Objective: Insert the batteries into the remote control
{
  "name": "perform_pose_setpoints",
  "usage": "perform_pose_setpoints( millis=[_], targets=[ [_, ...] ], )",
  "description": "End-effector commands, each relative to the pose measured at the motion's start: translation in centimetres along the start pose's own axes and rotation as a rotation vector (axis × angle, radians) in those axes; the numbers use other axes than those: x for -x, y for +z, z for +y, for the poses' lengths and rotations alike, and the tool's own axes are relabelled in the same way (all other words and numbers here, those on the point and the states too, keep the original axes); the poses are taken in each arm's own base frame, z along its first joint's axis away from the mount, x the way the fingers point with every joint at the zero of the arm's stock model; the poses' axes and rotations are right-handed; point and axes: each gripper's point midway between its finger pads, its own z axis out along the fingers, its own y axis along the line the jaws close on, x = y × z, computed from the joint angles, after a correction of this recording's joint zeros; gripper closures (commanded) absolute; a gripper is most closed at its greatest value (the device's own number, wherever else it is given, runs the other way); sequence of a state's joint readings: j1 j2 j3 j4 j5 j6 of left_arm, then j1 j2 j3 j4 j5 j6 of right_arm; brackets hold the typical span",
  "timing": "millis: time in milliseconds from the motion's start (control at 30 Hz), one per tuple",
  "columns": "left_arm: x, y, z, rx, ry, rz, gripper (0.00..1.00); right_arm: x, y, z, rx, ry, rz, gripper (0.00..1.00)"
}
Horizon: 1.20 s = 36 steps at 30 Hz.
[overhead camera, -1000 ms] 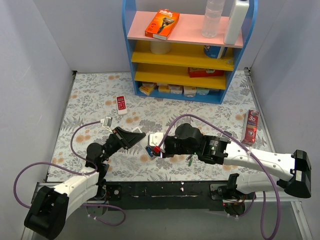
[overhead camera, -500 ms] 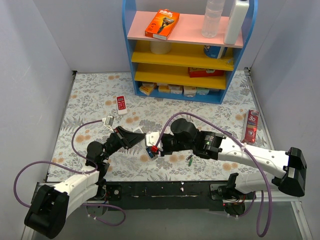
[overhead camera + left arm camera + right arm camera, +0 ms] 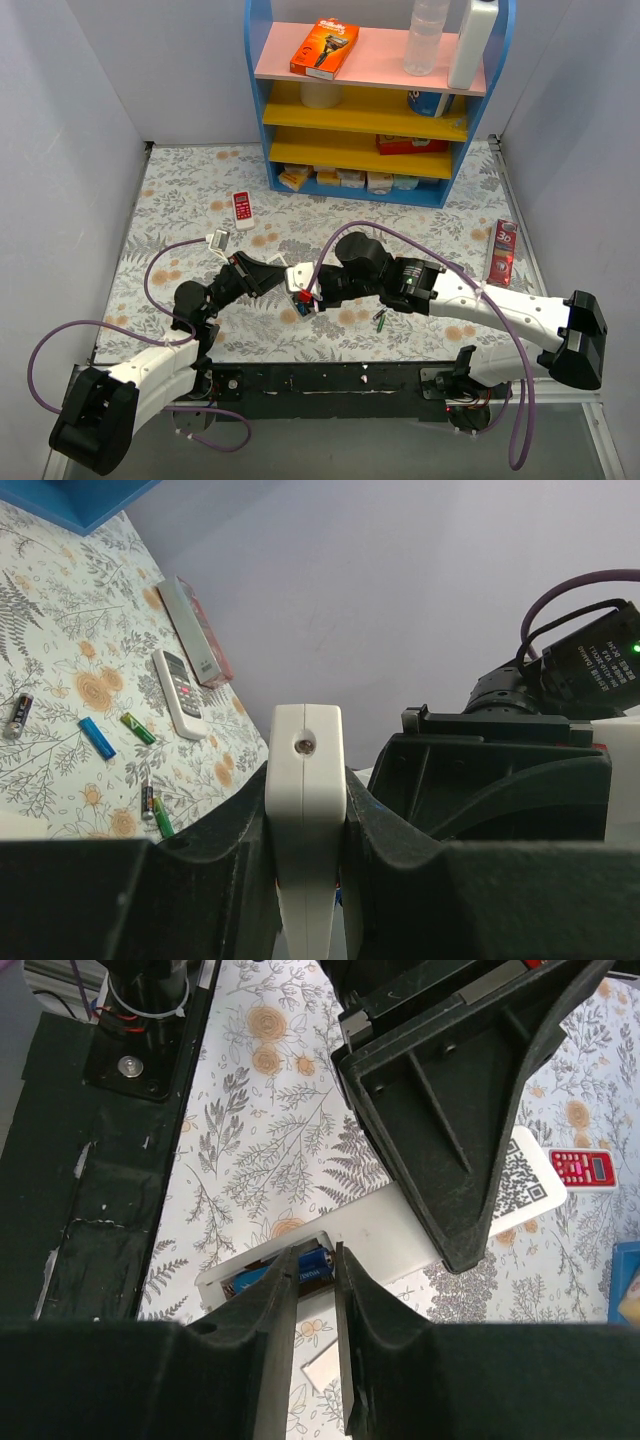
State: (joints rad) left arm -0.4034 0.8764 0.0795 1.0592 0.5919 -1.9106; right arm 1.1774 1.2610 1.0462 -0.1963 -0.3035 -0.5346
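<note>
Floral table mat (image 3: 180,190) below: the right gripper (image 3: 312,1253) is seen shifted leftward since a second ago, jaws nearly together, pinched on a blue battery (image 3: 305,1270) at the open compartment. The remote control (image 3: 304,750) is clamped, raised, in the left gripper (image 3: 305,825).

The remote control (image 3: 400,1225) is smooth white plastic with a dull sheen, and the code label (image 3: 520,1175) on its back looks like printed paper. The left gripper (image 3: 305,800) is matt black plastic, faintly grainy — the right gripper (image 3: 312,1260) the same. Loose batteries (image 3: 98,737) wear glossy coloured wrappers. The table (image 3: 180,190) carries a matt floral-printed covering; the purple cable (image 3: 590,580) looks smooth and rubbery.
</note>
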Motion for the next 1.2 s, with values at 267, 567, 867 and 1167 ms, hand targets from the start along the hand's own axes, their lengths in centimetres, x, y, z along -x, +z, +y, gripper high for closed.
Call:
perform_pose_setpoints(
  millis=[267,567,867,1167],
  targets=[
    [0.7,0.7,-1.9,-0.059,0.033,0.001,1.00,1.5,0.2,0.0,0.046,-0.011,-0.030,0.79],
    [0.8,0.7,-2.2,-0.068,0.036,0.000,1.00,0.6,0.7,0.3,0.061,0.006,-0.005,0.83],
    [1.2,0.6,-2.7,-0.079,0.045,-0.023,1.00,-1.4,0.8,0.2,0.027,0.040,0.054,0.87],
    [1.2,0.4,-3.4,-0.110,0.074,-0.032,1.00,-3.1,0.9,0.4,0.006,0.091,0.091,0.89]
  ],
)
